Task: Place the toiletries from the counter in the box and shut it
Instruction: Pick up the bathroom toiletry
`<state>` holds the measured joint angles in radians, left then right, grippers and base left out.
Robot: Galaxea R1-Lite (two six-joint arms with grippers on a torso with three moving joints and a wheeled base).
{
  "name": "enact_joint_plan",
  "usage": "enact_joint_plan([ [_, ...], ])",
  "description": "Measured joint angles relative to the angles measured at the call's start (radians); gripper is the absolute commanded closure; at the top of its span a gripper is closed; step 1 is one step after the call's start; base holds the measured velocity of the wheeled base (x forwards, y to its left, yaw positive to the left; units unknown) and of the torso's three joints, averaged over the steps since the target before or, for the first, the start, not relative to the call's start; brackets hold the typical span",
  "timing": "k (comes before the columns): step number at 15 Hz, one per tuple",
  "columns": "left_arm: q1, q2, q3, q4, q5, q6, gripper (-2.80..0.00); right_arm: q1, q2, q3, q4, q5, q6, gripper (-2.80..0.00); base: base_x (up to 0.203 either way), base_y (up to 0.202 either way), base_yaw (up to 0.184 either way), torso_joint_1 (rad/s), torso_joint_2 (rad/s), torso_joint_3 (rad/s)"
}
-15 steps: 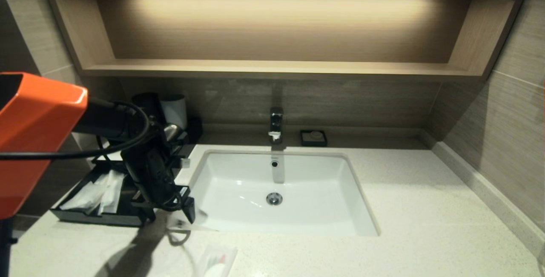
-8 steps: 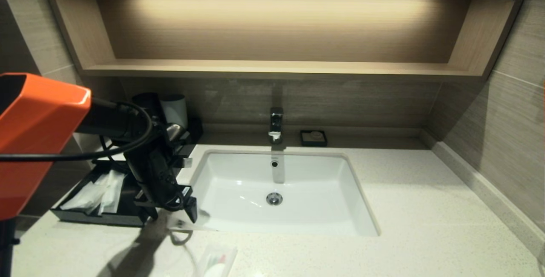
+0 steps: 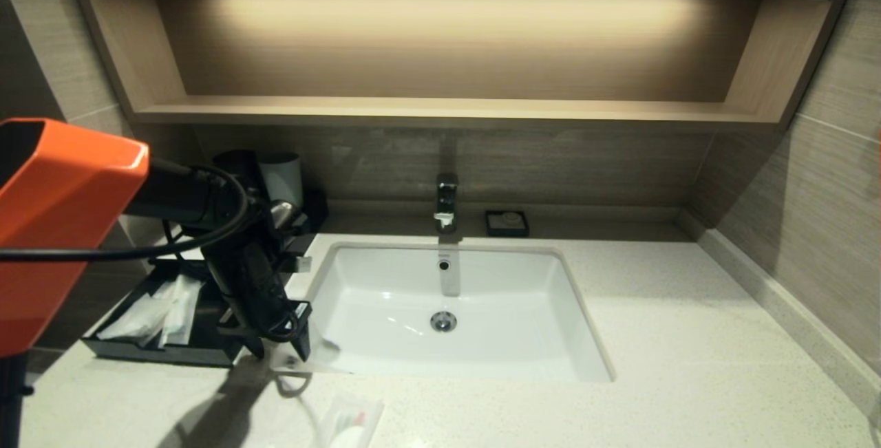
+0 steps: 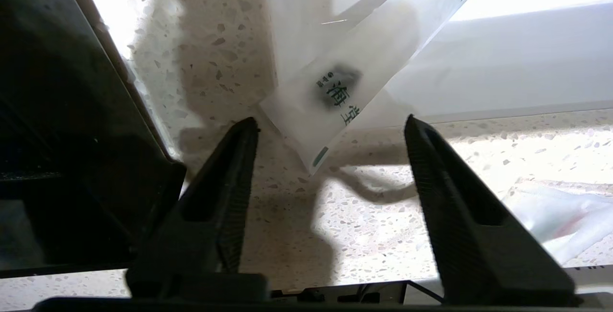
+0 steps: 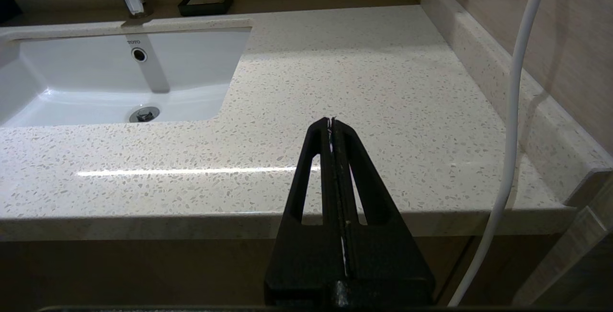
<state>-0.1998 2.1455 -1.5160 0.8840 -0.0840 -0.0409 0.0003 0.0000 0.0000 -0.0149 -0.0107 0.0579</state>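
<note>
Two packets are left on the speckled off-white stone counter (image 3: 654, 338), as far as I can see: a long slim translucent white plastic packet with green bands (image 4: 352, 70) lying over the front left corner of the inset white rectangular sink (image 3: 447, 303), and a flat translucent pouch with red-green print (image 3: 352, 420) nearer the counter's front edge. Others already lie in the low black rectangular box (image 3: 103, 341), whose shallow drawer stands pulled out to the left of the sink.

My left gripper (image 4: 328, 127) hangs just above the slim packet with its fingers spread wide, the packet's near end between the two tips and nothing in them. My right gripper (image 5: 331, 122) is parked off the counter's front right, fingers pressed together and empty.

I judge this packet very light, thin and limp, with a slick film skin. Part of it overhangs the sink's edge, so a careless nudge could tip it into the basin. I would pinch across its narrow width near the printed end, where it rests on stone, and close firmly, since so thin a thing could slide out of ridged pads or simply be pushed flat. Once lifted it will likely droop and swing, so I would carry it low and slow to the drawer beside me. The pouch should handle alike, though it is wider and flatter, so I would take it by an edge.
</note>
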Motion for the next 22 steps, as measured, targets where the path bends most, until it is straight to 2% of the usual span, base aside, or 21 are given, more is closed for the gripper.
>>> enact_joint_plan([
  [11,-0.015,-0.004,-0.024,0.001,0.000,0.007,0.00,0.000,0.000,0.000,0.000,0.000,0.000,0.00,0.000,0.000,0.000,0.000,0.00,0.000],
  [13,-0.022,-0.009,-0.077,0.016,0.001,0.004,0.00,0.000,0.000,0.000,0.000,0.000,0.000,0.00,0.000,0.000,0.000,0.000,0.00,0.000],
  [16,-0.029,-0.024,-0.241,0.106,0.006,-0.001,0.00,0.000,0.000,0.000,0.000,0.000,0.000,0.00,0.000,0.000,0.000,0.000,0.00,0.000],
  [18,-0.029,-0.038,-0.360,0.188,0.041,-0.007,0.00,0.000,0.000,0.000,0.000,0.000,0.000,0.00,0.000,0.000,0.000,0.000,0.00,0.000],
  [19,-0.029,-0.051,-0.392,0.209,0.083,-0.006,0.00,0.000,0.000,0.000,0.000,0.000,0.000,0.00,0.000,0.000,0.000,0.000,0.00,0.000],
  [21,-0.028,-0.081,-0.419,0.214,0.171,0.001,0.00,0.000,0.000,0.000,0.000,0.000,0.000,0.00,0.000,0.000,0.000,0.000,0.00,0.000],
  [22,-0.027,-0.096,-0.424,0.206,0.182,0.000,0.00,0.000,0.000,0.000,0.000,0.000,0.000,0.00,0.000,0.000,0.000,0.000,0.00,0.000],
])
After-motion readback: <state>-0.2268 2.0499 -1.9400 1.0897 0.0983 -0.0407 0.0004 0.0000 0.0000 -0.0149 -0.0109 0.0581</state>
